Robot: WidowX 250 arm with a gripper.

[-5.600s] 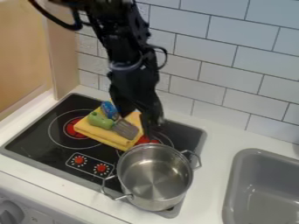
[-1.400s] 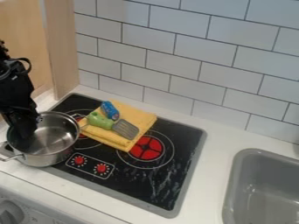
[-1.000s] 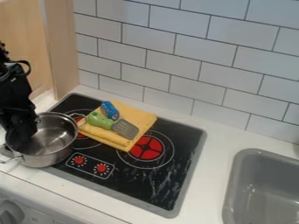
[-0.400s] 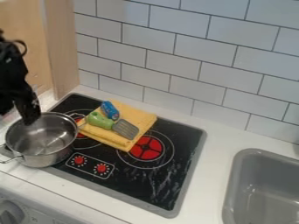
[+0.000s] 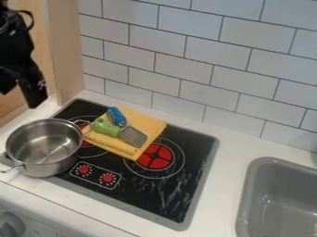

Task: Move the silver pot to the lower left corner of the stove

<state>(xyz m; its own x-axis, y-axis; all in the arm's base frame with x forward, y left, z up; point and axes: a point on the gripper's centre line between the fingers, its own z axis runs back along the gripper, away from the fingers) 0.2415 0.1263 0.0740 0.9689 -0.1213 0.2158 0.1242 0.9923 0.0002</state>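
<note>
A silver pot (image 5: 46,148), its metal inside visible, sits at the lower left corner of the stove (image 5: 139,192). A gray sink (image 5: 246,199) lies right of the stove; a black gripper (image 5: 21,95) hangs upper left, jaws wide.

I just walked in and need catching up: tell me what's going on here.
The robot's black gripper is open and holds nothing, hanging above the counter near the silver pot. The pot sits at the lower left corner of the stove, where the task wants it. A spatula lies on a yellow cloth.
</note>
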